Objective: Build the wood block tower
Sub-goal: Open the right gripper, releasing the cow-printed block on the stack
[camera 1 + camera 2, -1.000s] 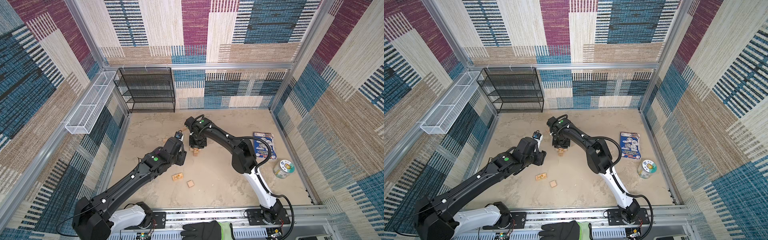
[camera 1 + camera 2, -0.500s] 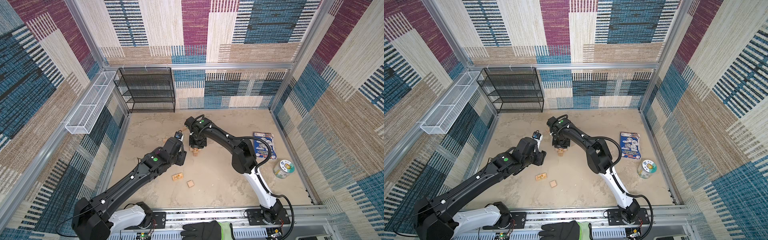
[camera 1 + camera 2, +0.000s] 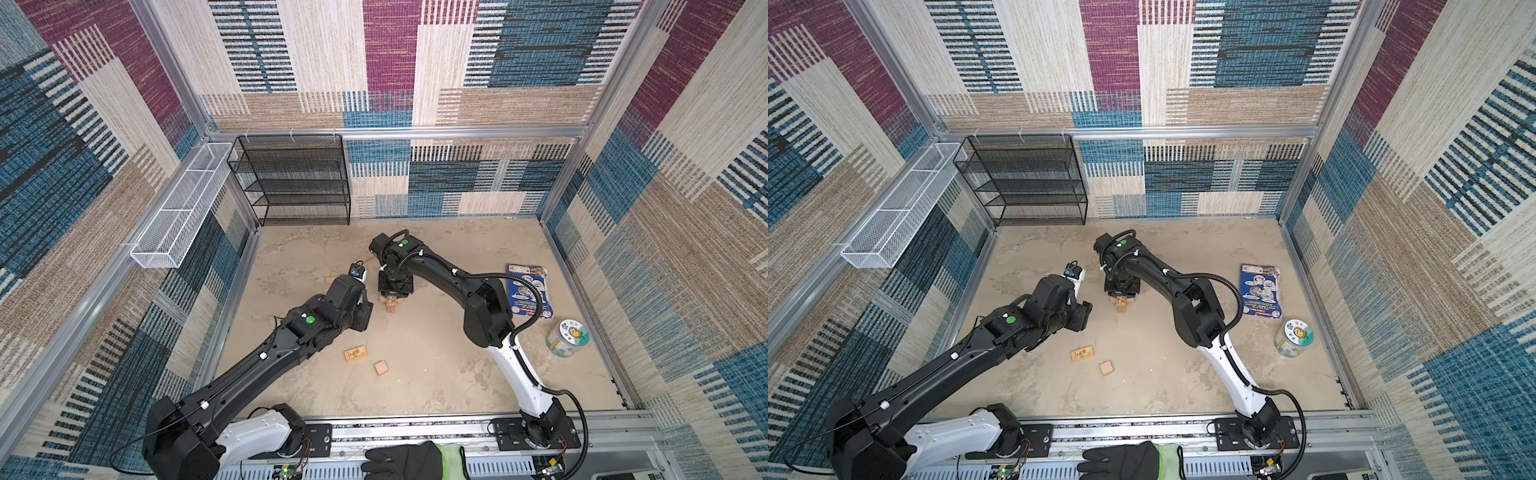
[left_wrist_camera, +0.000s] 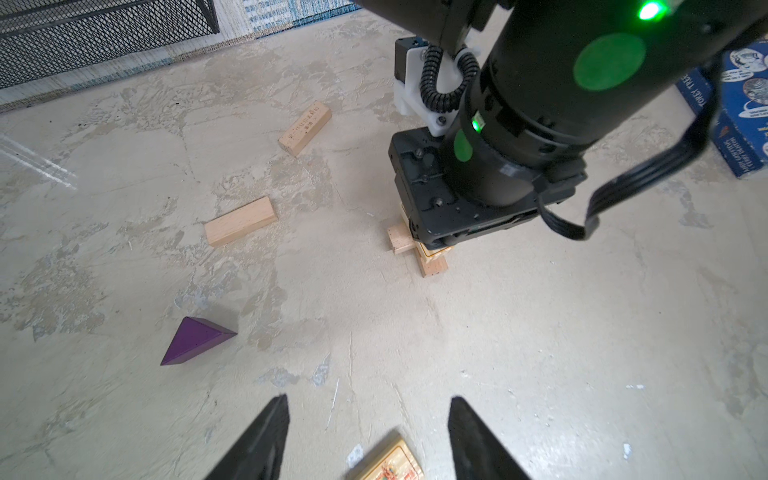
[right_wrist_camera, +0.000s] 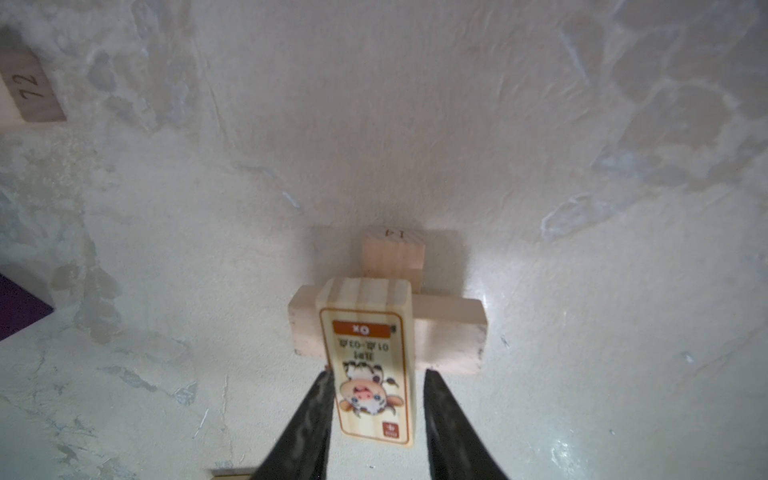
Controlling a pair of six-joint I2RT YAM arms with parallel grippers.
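- The left gripper [image 4: 369,398] is held with jaws well apart above the table [image 4: 540,332].
- The tower [image 3: 390,306], three crossed blocks, is seen mid-table.
- The right gripper [image 5: 378,372] is set slightly apart around the top printed block [image 5: 365,332]; a gap is seen on one side.

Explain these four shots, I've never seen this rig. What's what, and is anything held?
A left arm and a right arm, both robotic, stand on a rail at the edge of a walled table. Both top views look down on the whole scene. The other two pictures come from a camera on each wrist.

The right arm's fingers straddle a printed block. It lies on two crossed plain blocks, the start of the tower. A gap shows on one side, so the block seems not clamped. The left arm's fingers are open and empty.

Loose on the table:
- a plain brick
- a lettered brick
- a purple wedge
- another printed brick
- a cube

A blue booklet and a jar sit aside.
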